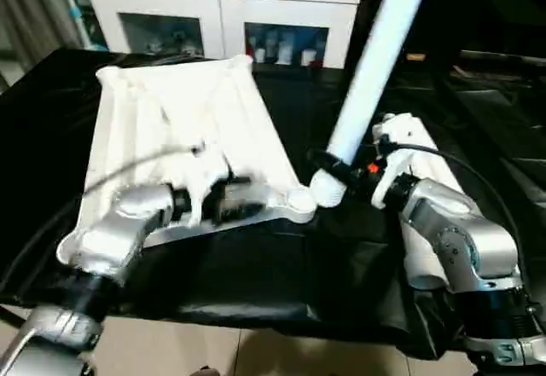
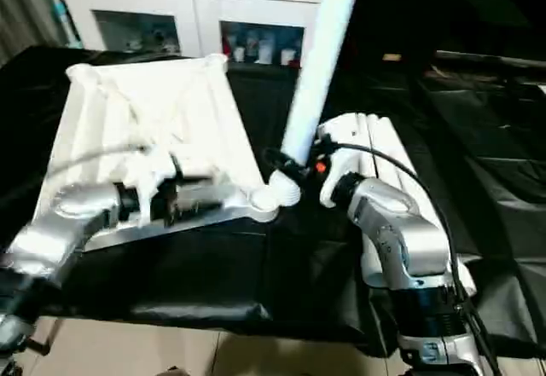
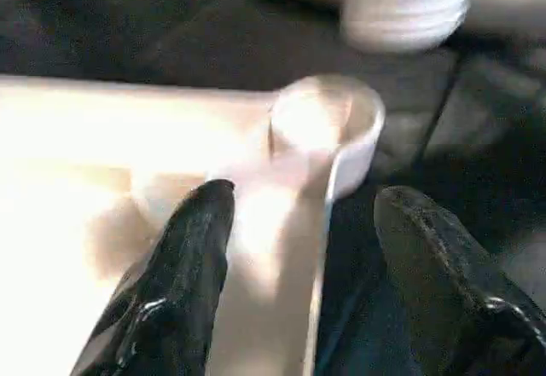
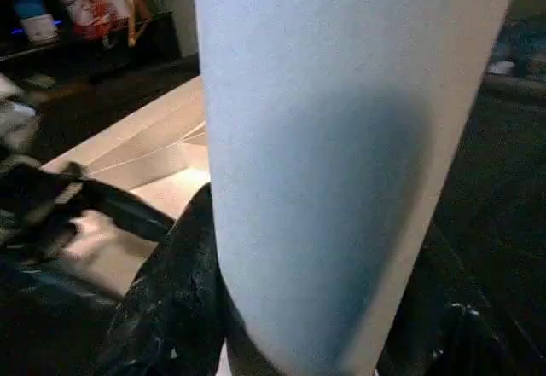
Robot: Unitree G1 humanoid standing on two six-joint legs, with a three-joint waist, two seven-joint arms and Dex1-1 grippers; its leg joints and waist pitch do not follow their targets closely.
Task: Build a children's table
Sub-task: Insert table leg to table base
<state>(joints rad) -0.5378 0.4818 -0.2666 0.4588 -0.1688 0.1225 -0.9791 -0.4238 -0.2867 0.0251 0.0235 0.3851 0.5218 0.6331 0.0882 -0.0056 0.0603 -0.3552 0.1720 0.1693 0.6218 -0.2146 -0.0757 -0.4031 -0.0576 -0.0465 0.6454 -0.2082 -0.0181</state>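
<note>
The white tabletop [image 1: 188,112] lies upside down on the black-covered bench, ribs facing up. My left gripper [image 1: 235,201] is at its near edge, open. Its fingers [image 3: 192,248] stand astride the rim, one over the white underside and one outside over the cloth. Just beyond them is the round corner socket [image 3: 328,124]. My right gripper [image 1: 337,171] is shut on a long white leg [image 1: 375,60] that leans up and away to the right. The leg's ribbed lower end [image 3: 405,5] hangs close beside the near right socket [image 1: 299,201], not in it.
More white legs [image 2: 375,137] lie on the black cloth under my right forearm. A white cabinet [image 1: 222,1] with glass doors stands behind the bench. The bench's near edge [image 1: 256,321] drops to a pale floor.
</note>
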